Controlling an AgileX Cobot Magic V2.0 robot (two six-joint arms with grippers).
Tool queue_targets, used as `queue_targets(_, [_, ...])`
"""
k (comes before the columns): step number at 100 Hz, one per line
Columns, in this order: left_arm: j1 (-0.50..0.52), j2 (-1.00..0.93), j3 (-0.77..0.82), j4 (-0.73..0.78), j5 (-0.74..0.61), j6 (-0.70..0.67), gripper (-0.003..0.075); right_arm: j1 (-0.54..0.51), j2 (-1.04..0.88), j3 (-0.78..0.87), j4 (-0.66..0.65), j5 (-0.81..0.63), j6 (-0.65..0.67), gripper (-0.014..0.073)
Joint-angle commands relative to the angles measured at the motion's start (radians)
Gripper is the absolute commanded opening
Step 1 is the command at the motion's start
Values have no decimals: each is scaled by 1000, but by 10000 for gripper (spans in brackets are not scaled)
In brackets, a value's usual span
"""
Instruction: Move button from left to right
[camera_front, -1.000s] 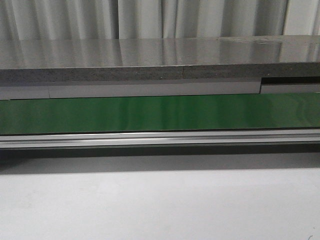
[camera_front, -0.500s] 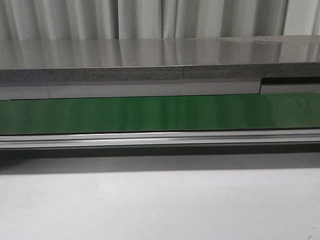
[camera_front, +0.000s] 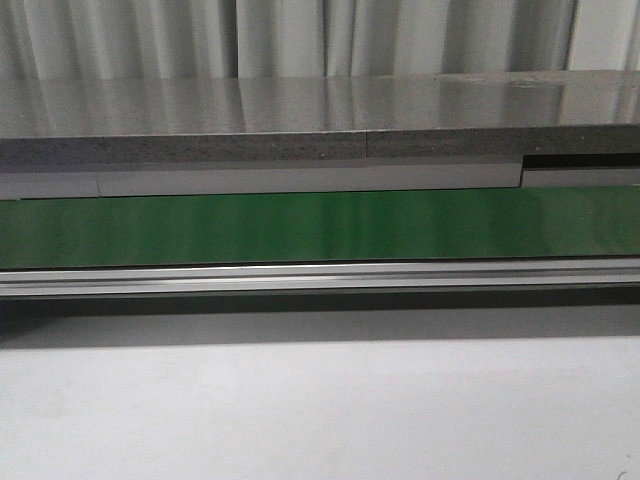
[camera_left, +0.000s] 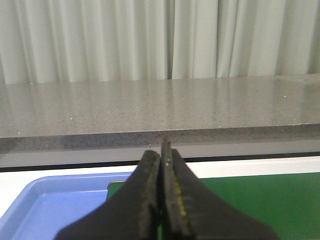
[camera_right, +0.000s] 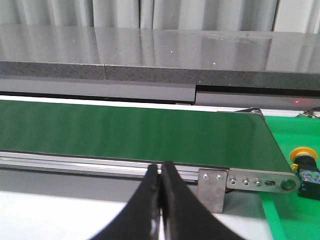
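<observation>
The button (camera_right: 305, 167), a yellow cap on a black body, stands on the green mat just past the end of the green belt (camera_right: 135, 132) in the right wrist view. It does not show in the front view or the left wrist view. My right gripper (camera_right: 160, 170) is shut and holds nothing; it hangs over the white table in front of the belt's rail, well to one side of the button. My left gripper (camera_left: 161, 152) is shut and holds nothing, above a blue tray (camera_left: 55, 202) and the belt's other end (camera_left: 260, 200). Neither gripper appears in the front view.
The green belt (camera_front: 320, 225) runs across the front view behind an aluminium rail (camera_front: 320, 277), with a grey stone shelf (camera_front: 320, 125) and curtains behind. A metal bracket (camera_right: 212, 187) closes the belt's end. White table (camera_front: 320, 410) lies in front.
</observation>
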Motion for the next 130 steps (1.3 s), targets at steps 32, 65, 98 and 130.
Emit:
queue_targets(32, [-8,8,-27,-10,-74,1,-20,-1,-20,-16,1,-85,2,-67])
queue_targets(65, [-8,8,-27,-10,-74,1,-20,-1,-20,-16,1,-85,2,-67])
queue_targets(98, [-8,8,-24,0,-83,1,-20,-1,-20,-16,1,-85,2,-67])
queue_targets(130, [-8,8,15,381,-132,-359,-21,-1,-20,-16,1,-85,2,-67])
